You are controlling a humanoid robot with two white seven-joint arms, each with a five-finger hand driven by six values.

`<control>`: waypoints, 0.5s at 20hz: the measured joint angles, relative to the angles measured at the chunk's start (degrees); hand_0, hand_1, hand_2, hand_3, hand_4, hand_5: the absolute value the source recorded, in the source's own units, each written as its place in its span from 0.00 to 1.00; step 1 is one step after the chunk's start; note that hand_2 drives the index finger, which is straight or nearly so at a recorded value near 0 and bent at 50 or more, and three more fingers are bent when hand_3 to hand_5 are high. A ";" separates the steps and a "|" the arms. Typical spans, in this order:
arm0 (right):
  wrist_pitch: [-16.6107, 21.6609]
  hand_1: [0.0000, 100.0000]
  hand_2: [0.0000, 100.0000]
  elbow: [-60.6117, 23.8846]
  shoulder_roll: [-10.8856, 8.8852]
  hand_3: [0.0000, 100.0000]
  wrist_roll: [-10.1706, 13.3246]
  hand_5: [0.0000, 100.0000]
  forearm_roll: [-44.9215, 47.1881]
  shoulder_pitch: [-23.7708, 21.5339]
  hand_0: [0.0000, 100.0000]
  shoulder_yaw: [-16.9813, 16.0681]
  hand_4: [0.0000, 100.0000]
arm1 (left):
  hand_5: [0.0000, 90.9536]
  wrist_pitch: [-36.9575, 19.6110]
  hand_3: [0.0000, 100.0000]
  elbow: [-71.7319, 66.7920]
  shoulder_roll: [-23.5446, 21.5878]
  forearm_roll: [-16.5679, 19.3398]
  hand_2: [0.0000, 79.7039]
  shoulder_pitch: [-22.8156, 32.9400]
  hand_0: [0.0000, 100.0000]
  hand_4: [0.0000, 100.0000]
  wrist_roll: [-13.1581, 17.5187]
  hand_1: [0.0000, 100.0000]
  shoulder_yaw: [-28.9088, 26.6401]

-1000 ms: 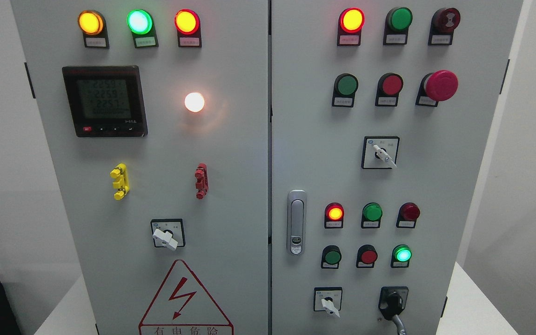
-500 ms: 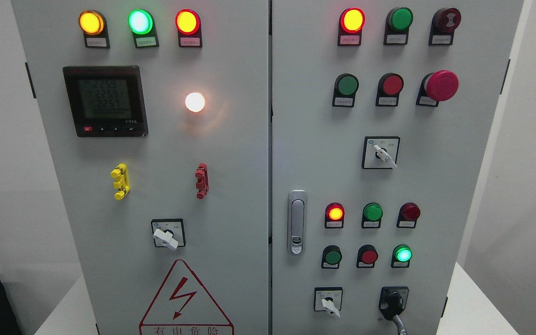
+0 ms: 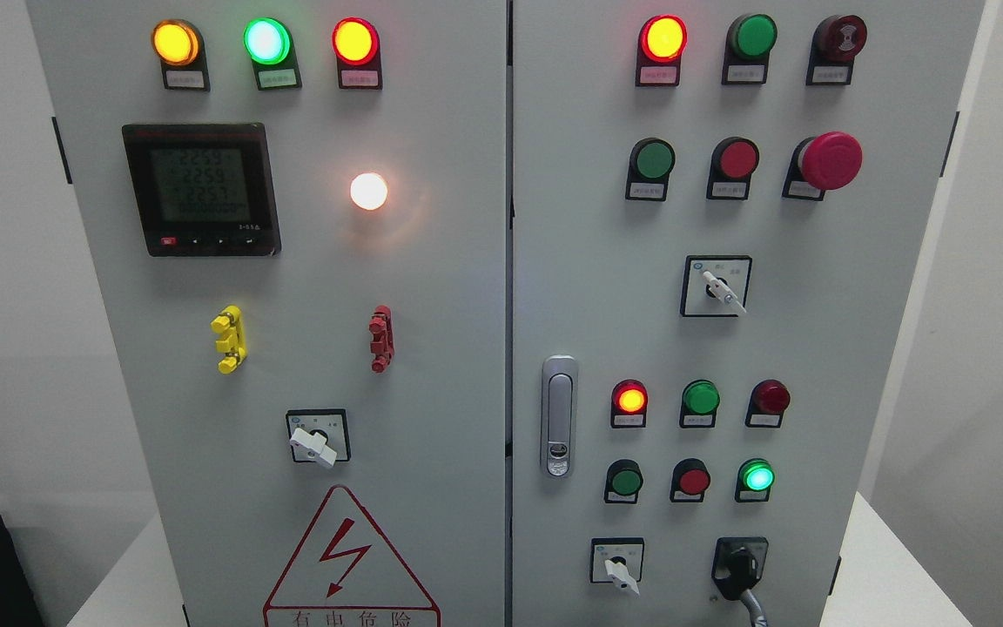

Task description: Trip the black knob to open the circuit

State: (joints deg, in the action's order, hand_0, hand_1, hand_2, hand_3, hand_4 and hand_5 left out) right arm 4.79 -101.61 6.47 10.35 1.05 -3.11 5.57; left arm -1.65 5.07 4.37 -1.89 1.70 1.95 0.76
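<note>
The black knob [image 3: 738,566] sits at the lower right of the grey cabinet's right door [image 3: 815,348], on a black square plate. Its grey handle [image 3: 756,605] points down and to the right, running off the bottom edge. A white selector switch [image 3: 616,568] is just left of it. Neither of my hands nor arms shows anywhere in the head view.
The right door carries red and green lamps, pushbuttons, a red mushroom stop button [image 3: 831,160], a rotary switch [image 3: 717,287] and a chrome door latch [image 3: 559,416]. The left door holds a meter [image 3: 201,189], a lit white lamp [image 3: 369,192], another selector [image 3: 317,440] and a warning triangle [image 3: 349,562].
The whole panel has shifted a few pixels to the right in the picture, from a slight camera movement. No lamps, switches or knobs have changed.
</note>
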 measured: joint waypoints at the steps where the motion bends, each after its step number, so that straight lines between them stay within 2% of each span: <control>1: 0.00 0.84 0.00 0.00 0.00 1.00 -0.05 0.88 0.01 0.00 0.71 -0.07 0.94 | 0.00 0.00 0.00 0.00 0.00 0.00 0.00 0.00 0.12 0.00 0.00 0.39 0.00; 10: 0.02 0.85 0.00 0.00 -0.05 1.00 -0.15 0.88 0.15 -0.01 0.72 -0.55 0.94 | 0.00 0.00 0.00 0.00 0.00 0.00 0.00 0.00 0.12 0.00 0.00 0.39 0.00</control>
State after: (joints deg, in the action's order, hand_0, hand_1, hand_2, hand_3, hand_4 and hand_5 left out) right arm 4.81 -101.61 6.43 10.20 1.20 -3.11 5.02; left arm -1.65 5.07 4.37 -1.89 1.70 1.95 0.76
